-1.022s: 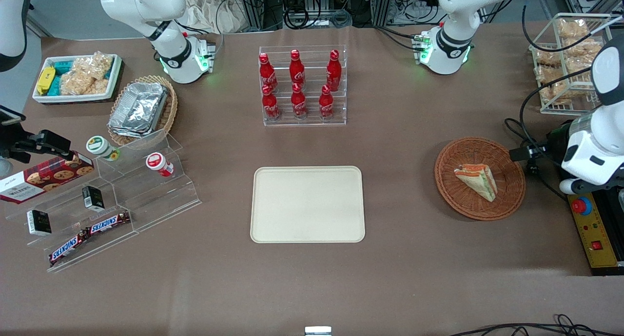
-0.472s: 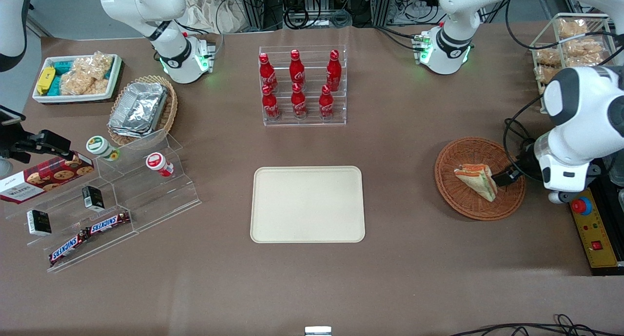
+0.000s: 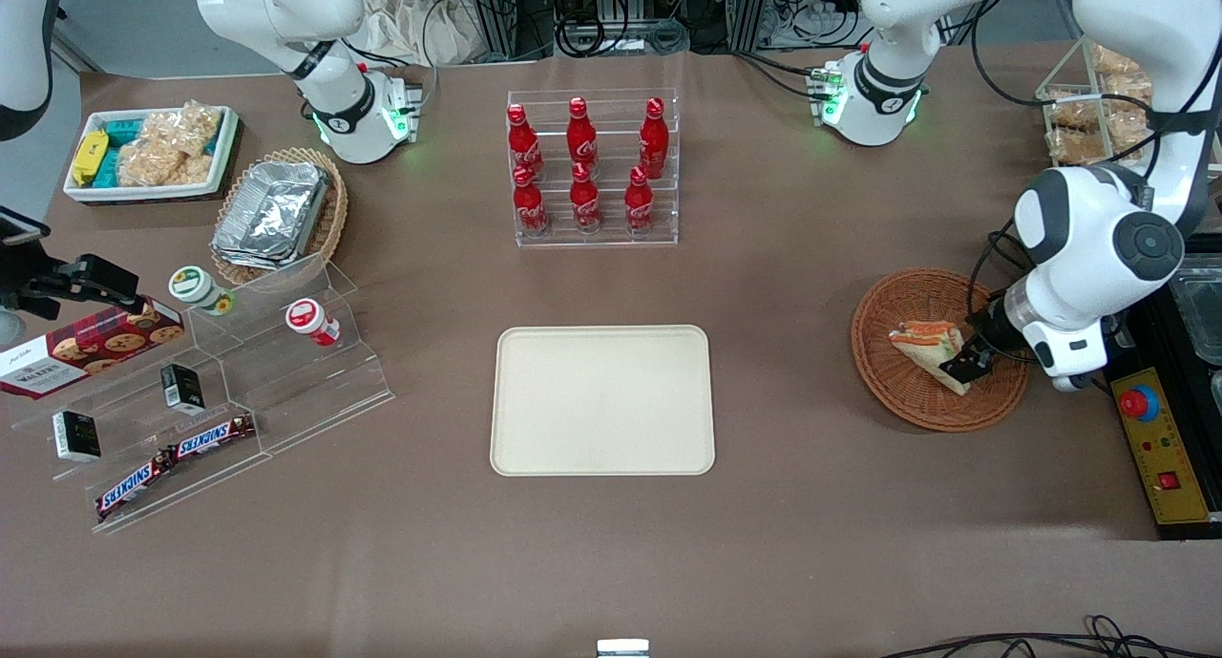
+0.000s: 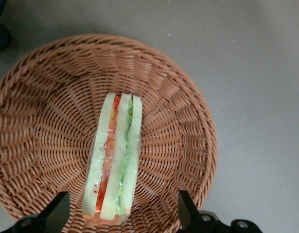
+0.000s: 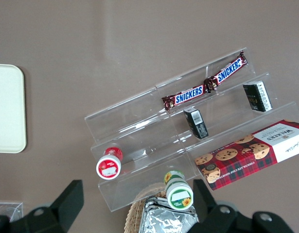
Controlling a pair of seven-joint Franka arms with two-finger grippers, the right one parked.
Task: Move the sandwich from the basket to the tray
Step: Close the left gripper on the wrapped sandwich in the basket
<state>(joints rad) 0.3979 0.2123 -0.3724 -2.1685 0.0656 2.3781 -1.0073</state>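
my jaws hang released, still above the sandwich; it lies in the basket, long axis running rim-to-centre.

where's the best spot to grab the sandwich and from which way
Come from above and pinch across the two bread faces. The sandwich stands on edge in the basket, filling layers facing up, so its flat sides are exposed. The open gripper is still above it; moving nearer the middle would likely hold better.
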